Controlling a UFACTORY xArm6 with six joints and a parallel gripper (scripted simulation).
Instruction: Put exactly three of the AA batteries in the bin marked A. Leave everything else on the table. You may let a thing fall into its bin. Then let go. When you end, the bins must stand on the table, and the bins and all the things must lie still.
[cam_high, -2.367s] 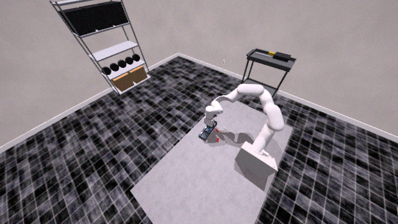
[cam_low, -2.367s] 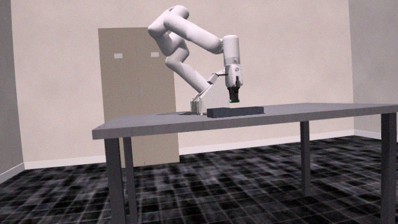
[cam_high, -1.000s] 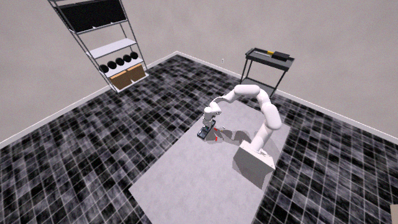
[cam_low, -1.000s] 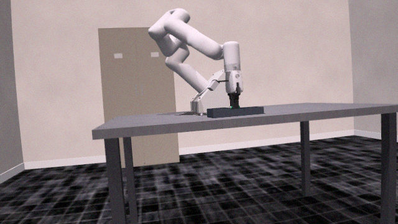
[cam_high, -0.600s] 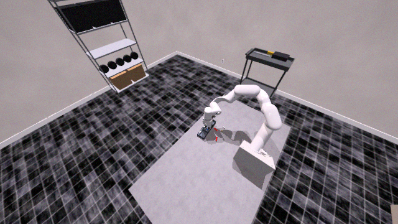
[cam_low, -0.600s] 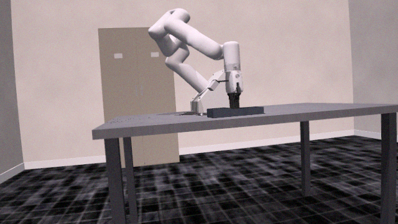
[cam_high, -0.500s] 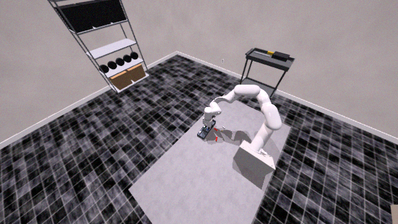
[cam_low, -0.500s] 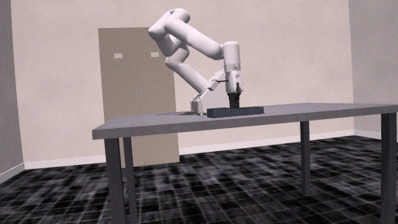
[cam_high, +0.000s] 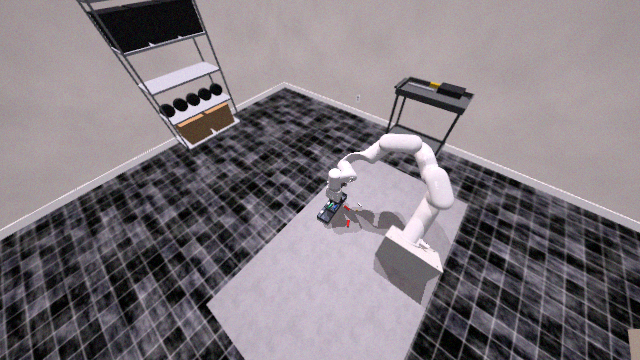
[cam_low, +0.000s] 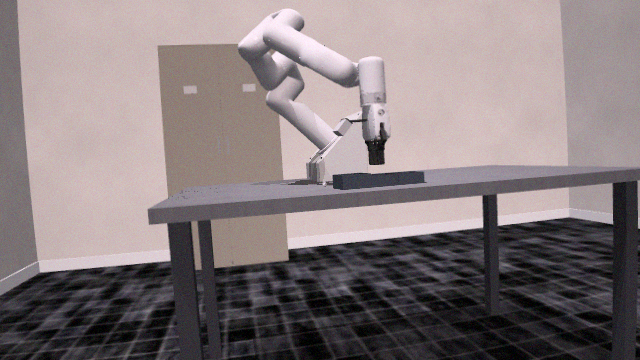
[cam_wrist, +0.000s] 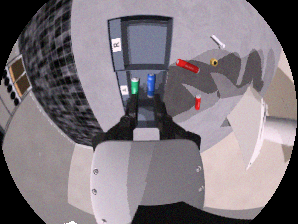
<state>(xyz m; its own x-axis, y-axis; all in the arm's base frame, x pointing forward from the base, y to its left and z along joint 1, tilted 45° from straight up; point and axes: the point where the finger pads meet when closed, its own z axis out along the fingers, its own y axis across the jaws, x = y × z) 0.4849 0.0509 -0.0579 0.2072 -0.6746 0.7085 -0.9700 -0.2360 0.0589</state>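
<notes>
Two dark bins (cam_high: 324, 217) (cam_low: 395, 179) (cam_wrist: 115, 31) stand end to end on the grey table (cam_high: 310, 280) (cam_low: 500, 177). Each has a small white label, and the farther bin's label reads R. In the nearer bin lie a green battery (cam_wrist: 133, 87) (cam_high: 330, 204) and a blue battery (cam_wrist: 150, 83). The farther bin looks empty. My gripper (cam_wrist: 145, 100) (cam_low: 376, 160) (cam_high: 334, 201) hangs just above the nearer bin with its fingers apart and nothing between them. Two red batteries (cam_wrist: 188, 64) (cam_wrist: 197, 102) (cam_high: 346, 207) (cam_high: 348, 223) lie on the table to the right of the bins.
A small white piece (cam_wrist: 217, 40) (cam_high: 359, 204) and a small yellowish piece (cam_wrist: 214, 62) lie on the table beyond the red batteries. The arm's base (cam_high: 410, 260) stands at the table's right side. A shelf rack (cam_high: 170, 75) and a cart (cam_high: 432, 97) stand off the table.
</notes>
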